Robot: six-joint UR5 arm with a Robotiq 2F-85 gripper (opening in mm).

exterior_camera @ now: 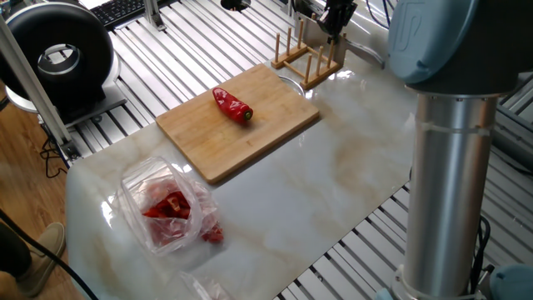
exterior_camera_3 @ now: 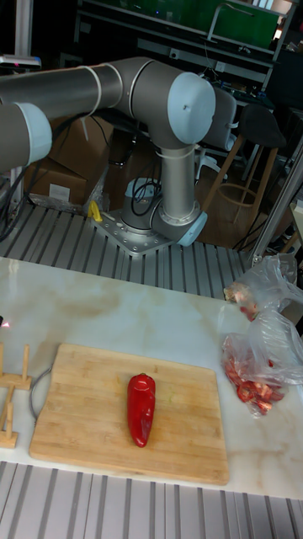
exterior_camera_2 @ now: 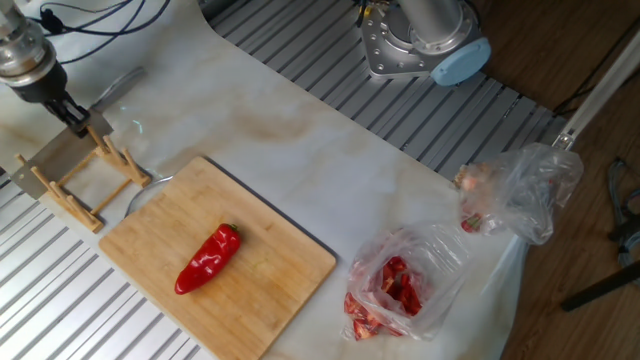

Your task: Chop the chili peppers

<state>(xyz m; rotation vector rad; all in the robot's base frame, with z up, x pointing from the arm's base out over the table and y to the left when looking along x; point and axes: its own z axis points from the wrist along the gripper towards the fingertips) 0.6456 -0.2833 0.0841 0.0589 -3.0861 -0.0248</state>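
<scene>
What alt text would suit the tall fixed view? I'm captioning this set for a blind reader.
A whole red chili pepper lies crosswise in the middle of a bamboo cutting board on a marble table. Clear plastic bags holding red pieces sit at the right edge, a wooden rack at the left, and the grey robot arm rises behind.

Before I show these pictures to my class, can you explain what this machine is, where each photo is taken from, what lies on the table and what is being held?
It is a robot arm bolted beside a marble table. Two cameras look down on the table from opposite sides; a third, taller picture faces the arm's base.

On a bamboo cutting board lies one whole red chili pepper, not yet cut. Nearby are clear plastic bags with red pieces.

The gripper, the arm's two-fingered hand, is at a small wooden rack beside the board, closed on a flat metal blade, probably the knife for chopping.
</scene>
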